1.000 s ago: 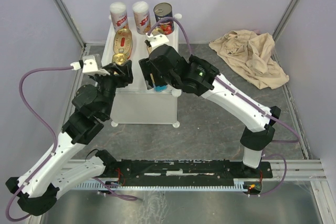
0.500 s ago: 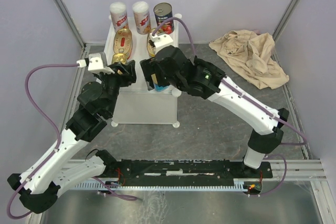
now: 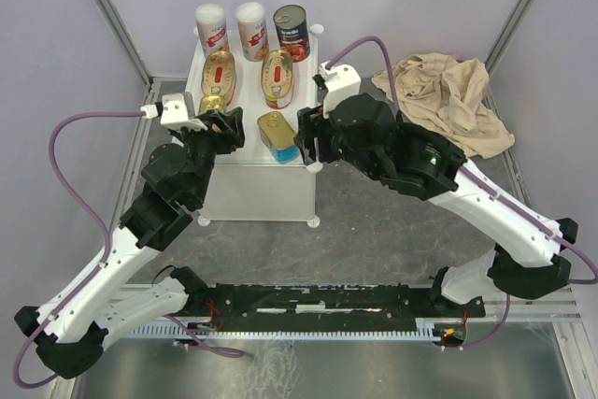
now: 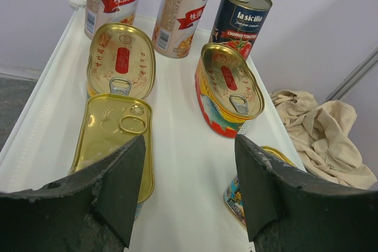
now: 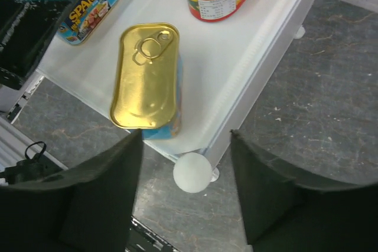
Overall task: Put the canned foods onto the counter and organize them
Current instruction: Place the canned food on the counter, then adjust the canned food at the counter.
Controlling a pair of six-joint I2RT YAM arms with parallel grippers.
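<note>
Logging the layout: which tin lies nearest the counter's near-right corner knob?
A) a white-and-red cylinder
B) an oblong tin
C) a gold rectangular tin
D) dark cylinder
C: in the right wrist view a gold tin lies flat right beside that knob at the counter edge.

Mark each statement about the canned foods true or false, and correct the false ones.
1. The dark can stands upright on the counter. True.
2. The beige cloth lies on the counter. False: it lies on the table beside it.
3. The right hand grips a gold tin. False: it is open and empty; the tin lies flat on the counter.
4. Both oblong tins lie flat, lids up. True.
5. The white-and-red cylinders lie on their sides. False: they stand upright.
</note>
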